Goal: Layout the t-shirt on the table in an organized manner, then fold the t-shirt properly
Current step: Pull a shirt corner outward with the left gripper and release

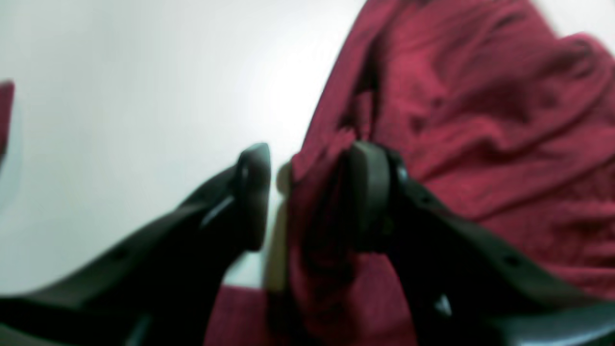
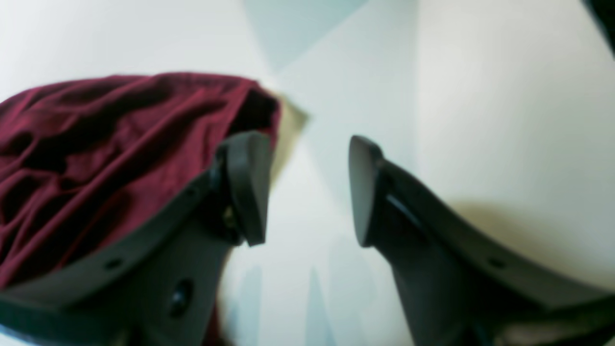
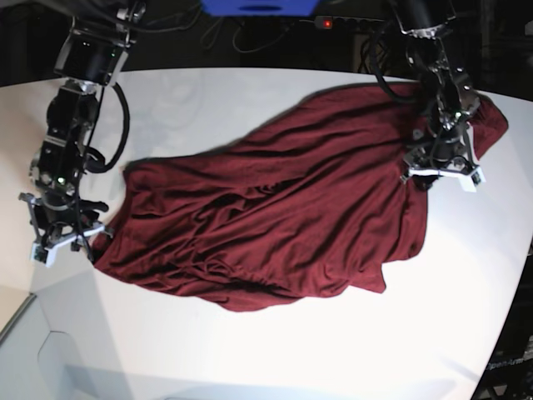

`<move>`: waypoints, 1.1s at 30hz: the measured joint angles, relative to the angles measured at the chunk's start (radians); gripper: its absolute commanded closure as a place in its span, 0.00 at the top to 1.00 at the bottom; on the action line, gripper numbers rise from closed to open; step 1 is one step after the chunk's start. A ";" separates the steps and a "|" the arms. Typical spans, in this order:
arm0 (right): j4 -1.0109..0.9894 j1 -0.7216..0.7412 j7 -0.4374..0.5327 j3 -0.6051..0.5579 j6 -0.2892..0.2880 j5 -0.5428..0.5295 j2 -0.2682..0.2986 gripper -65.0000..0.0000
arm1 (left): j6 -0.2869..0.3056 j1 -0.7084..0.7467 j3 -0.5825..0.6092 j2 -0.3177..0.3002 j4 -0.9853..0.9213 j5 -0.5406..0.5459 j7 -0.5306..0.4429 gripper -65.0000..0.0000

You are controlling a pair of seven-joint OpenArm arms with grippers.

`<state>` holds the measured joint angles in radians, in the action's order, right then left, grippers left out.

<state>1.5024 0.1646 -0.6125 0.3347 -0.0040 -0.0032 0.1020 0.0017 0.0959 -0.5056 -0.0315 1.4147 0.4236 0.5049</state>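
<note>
With the left gripper (image 1: pixel 307 197) closing on a fold of the t-shirt and the right gripper (image 2: pixel 307 190) spread and holding nothing, each should pinch the t-shirt (image 3: pixel 275 217) hem beside it, then pull it flat.

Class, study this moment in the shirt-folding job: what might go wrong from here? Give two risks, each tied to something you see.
1. The left pincer is closing with a fold of the t-shirt between its pads; closing there may bunch layers rather than one edge.
2. The right pincer is open beside the shirt's corner, over bare table; closing now would likely miss the cloth, leaving the wrinkled shirt unspread.
</note>
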 measured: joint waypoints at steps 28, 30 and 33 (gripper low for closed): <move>0.000 0.000 -0.005 -0.007 0.000 -0.003 -0.003 0.42 | 0.000 -0.052 -0.265 -0.135 0.089 0.006 0.029 0.06; 0.000 -0.003 -0.004 -0.007 0.000 -0.003 -0.003 0.42 | -0.002 -0.049 -0.266 -0.118 0.046 0.002 0.038 0.15; 0.003 -0.023 -0.006 -0.016 0.000 -0.003 -0.003 0.42 | -0.002 -0.024 -0.264 -0.102 0.029 0.008 0.045 0.33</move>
<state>1.5059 0.1413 -0.6189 0.3191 -0.0040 -0.0067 0.0986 -0.0002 0.0715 -0.7692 -0.1333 1.4441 0.4316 0.5495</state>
